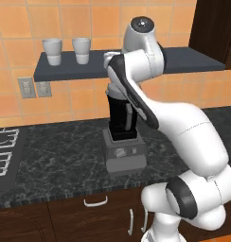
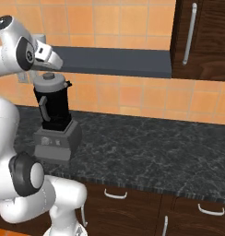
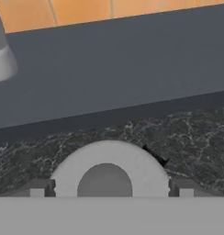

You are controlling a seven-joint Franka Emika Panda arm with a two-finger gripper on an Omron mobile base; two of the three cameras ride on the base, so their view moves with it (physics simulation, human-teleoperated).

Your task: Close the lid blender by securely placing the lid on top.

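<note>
Simulated kitchen: orange tiled wall, dark marbled surface (image 2: 146, 147) over dark wood cabinets, stove grates (image 1: 4, 153) at far left in the left base view. Dark grey shelf (image 2: 119, 61) mounted on wall above the surface; two white cups (image 1: 52, 51) standing side by side on its left part. Dark upper cabinet (image 2: 202, 37) with long handle at right end of shelf.

Blender (image 1: 122, 137) standing upright on the surface, below the shelf edge: black tapered jar on boxy grey base with dial and buttons. Lid (image 2: 50, 82) seated on jar top, level, knob up; in hand view seen from above as light-grey ring (image 3: 109, 167) around darker centre.

Hand (image 2: 47, 55) positioned directly above the lid, just in front of the shelf edge, apart from the knob. Fingers spread wide to either side of the lid in hand view; nothing held.
</note>
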